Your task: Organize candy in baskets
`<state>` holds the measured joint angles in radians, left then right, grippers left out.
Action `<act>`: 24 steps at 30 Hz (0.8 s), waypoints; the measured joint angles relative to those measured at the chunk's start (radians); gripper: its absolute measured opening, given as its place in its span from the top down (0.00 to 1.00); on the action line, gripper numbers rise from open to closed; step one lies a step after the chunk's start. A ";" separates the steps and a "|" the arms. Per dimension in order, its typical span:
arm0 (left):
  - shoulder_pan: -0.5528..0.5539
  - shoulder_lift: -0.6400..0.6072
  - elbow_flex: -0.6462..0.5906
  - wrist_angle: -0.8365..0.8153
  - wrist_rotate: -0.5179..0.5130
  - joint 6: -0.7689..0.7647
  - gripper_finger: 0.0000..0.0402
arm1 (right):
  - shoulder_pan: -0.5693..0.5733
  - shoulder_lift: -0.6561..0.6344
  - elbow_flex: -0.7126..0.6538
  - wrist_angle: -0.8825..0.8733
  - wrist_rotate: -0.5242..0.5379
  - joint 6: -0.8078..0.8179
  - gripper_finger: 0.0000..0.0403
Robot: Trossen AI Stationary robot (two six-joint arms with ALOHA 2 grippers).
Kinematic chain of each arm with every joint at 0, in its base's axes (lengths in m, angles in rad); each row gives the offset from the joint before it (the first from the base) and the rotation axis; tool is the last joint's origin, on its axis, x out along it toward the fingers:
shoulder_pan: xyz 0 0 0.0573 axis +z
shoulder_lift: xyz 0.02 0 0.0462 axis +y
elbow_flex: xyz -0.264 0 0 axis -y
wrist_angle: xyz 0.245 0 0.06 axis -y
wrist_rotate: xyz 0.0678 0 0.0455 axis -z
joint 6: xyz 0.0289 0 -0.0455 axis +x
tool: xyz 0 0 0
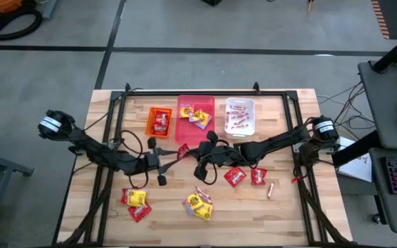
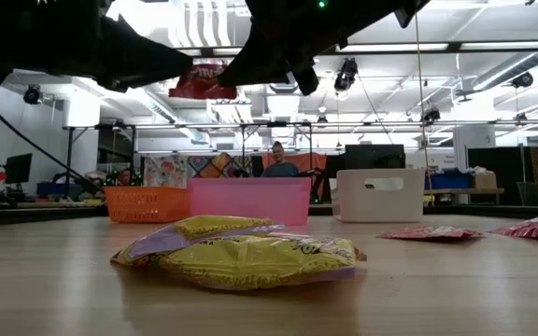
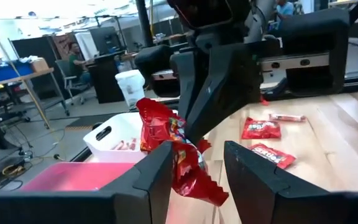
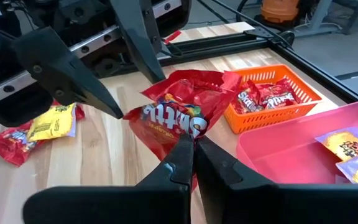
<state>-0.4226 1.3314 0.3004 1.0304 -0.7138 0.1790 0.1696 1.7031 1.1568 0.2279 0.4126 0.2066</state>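
The work surface is a pale wooden table (image 1: 288, 207) with visible plank grain, crossed by a dark metal frame (image 1: 205, 92).

Three rectangular plastic bins stand in a row along the far side. The orange basket (image 1: 160, 122) has lattice walls and holds red packets. The pink basket (image 1: 196, 118) has smooth translucent walls and holds yellow packets. The white basket (image 1: 240, 116) is translucent, has a slot handle in its end wall, and holds thin red-and-white sticks.

Loose candy lies on the near part of the table: glossy crinkled yellow packets (image 1: 200, 204), a yellow packet with two red ones (image 1: 136, 202), two red square packets (image 1: 246, 177), and one thin stick (image 1: 269, 190).

The right gripper (image 4: 194, 144) is fully closed, its fingertips pinching the lower edge of a crumpled red foil packet (image 4: 179, 117). The packet is held above the table, just in front of the pink basket and near the orange basket.

The left gripper (image 3: 197, 163) meets the same packet from the opposite side. Its fingers (image 3: 157, 168) stand partly apart with the packet's serrated lower end between them. Whether those fingers touch the foil cannot be determined.
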 joint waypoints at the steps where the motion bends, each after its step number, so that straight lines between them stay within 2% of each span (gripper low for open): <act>1: 0.001 0.004 0.000 0.007 0.000 -0.002 0.69 | 0.000 0.000 0.000 0.000 0.000 -0.001 0.98; 5: 0.002 0.004 0.000 0.027 -0.001 -0.007 0.75 | 0.000 0.000 0.000 0.001 -0.001 -0.010 0.98; 15: 0.002 -0.004 0.000 0.017 -0.030 -0.008 0.98 | 0.001 0.000 0.000 0.001 -0.001 -0.042 0.98; 21: 0.002 -0.019 0.000 -0.038 -0.161 -0.005 1.00 | 0.003 0.000 0.000 0.002 -0.004 -0.048 0.98; 24: 0.002 -0.041 0.000 -0.064 -0.167 -0.004 1.00 | 0.003 0.000 0.001 0.002 -0.018 -0.050 0.98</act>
<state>-0.4206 1.2901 0.3004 0.9665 -0.8806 0.1745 0.1722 1.7035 1.1576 0.2295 0.3945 0.1569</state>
